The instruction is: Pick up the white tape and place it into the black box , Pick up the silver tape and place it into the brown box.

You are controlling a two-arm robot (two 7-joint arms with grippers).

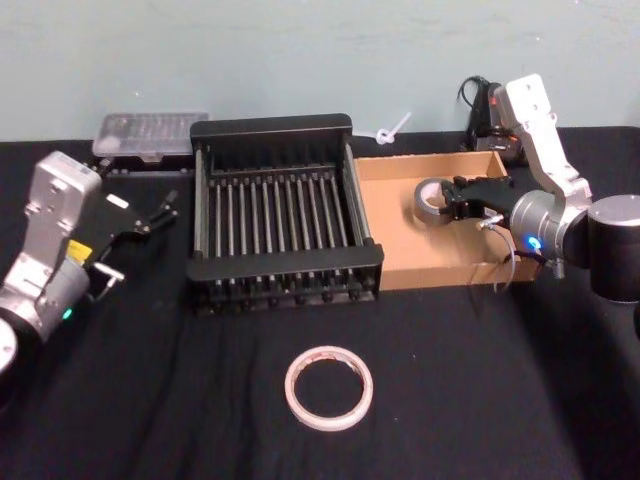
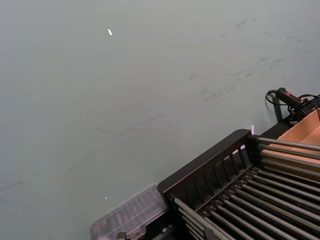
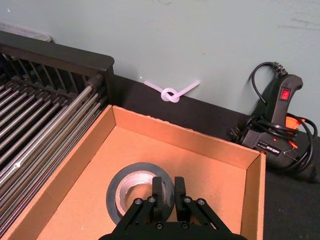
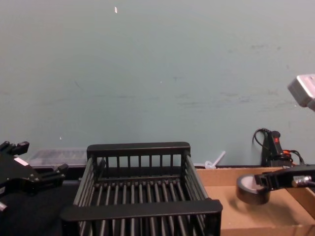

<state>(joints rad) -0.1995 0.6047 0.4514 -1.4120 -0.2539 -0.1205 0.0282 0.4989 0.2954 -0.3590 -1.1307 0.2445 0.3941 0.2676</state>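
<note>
My right gripper has its jaws clamped across the wall of the small thick dark grey roll of silver tape, which hangs at the jaws just above the shallow brown cardboard tray. I judge the roll stiff, fairly light, safest pinched through its wall. The thin white tape ring lies well away on the black cloth; the left gripper sits parked, jaws apart.

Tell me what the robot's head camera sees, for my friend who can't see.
The right gripper holds the silver tape over the brown box. The white tape lies on the table before the black box.
</note>
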